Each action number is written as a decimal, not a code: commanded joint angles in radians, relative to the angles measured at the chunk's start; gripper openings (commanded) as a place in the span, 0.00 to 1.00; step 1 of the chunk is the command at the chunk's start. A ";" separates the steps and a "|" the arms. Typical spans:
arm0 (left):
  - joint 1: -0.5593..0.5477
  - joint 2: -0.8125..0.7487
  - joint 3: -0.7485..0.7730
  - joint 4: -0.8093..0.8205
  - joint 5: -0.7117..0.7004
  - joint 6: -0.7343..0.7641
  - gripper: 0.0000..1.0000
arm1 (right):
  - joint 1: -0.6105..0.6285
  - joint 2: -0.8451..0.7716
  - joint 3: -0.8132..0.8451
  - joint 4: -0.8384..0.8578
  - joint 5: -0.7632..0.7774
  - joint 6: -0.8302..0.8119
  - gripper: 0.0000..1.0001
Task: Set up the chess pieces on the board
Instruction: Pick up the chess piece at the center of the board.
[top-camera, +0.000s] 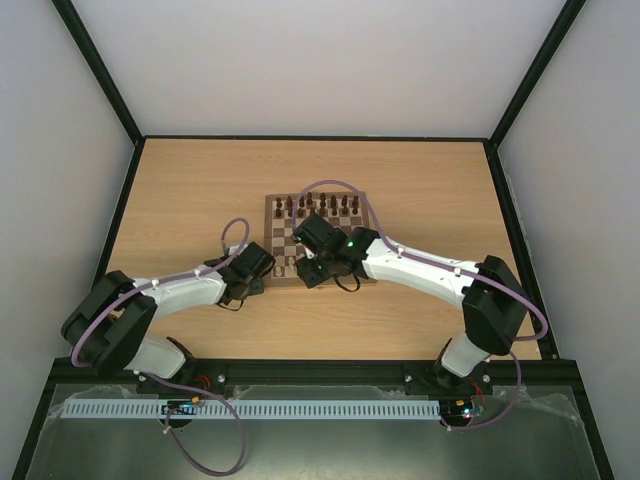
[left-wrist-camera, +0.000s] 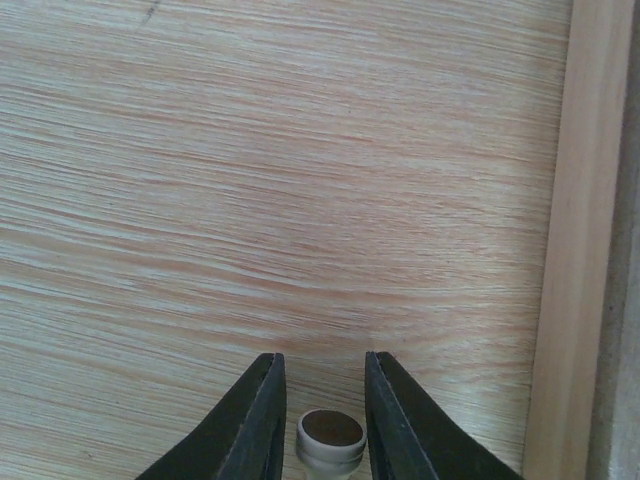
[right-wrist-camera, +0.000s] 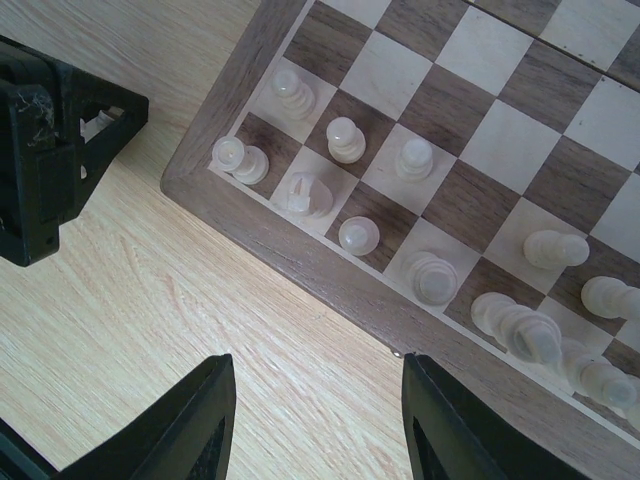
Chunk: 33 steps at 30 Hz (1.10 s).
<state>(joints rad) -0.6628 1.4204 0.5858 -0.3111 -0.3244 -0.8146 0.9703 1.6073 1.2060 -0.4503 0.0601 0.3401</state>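
Observation:
The board (top-camera: 352, 232) lies mid-table, with dark chess pieces (top-camera: 320, 207) along its far rows. In the right wrist view, several pale chess pieces (right-wrist-camera: 346, 140) stand on the near corner squares inside the brown border (right-wrist-camera: 300, 250). My left gripper (left-wrist-camera: 323, 365) is just left of the board (top-camera: 262, 262), tilted over bare table. It is shut on a pale chess piece (left-wrist-camera: 331, 435) whose dark felt base faces out. My right gripper (right-wrist-camera: 318, 400) hangs open over the table beside the board's near edge (top-camera: 310, 272), with nothing between its fingers.
The left arm's black gripper body (right-wrist-camera: 50, 150) is close to the board's corner in the right wrist view. A pale wooden strip (left-wrist-camera: 580, 250) runs down the right side of the left wrist view, grey beyond it. Black frame posts (top-camera: 115, 210) edge the table.

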 joint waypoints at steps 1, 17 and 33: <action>-0.011 0.049 -0.035 -0.125 0.030 -0.004 0.24 | 0.010 0.020 0.028 -0.046 0.010 -0.012 0.47; -0.020 -0.034 -0.017 -0.141 0.019 -0.041 0.13 | 0.013 0.015 0.029 -0.049 0.042 -0.006 0.47; -0.011 -0.266 0.032 -0.064 0.124 -0.121 0.13 | 0.011 -0.058 0.001 0.022 0.034 0.021 0.51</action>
<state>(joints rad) -0.6796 1.1889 0.5888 -0.4015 -0.2359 -0.8993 0.9756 1.6070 1.2144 -0.4438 0.0902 0.3458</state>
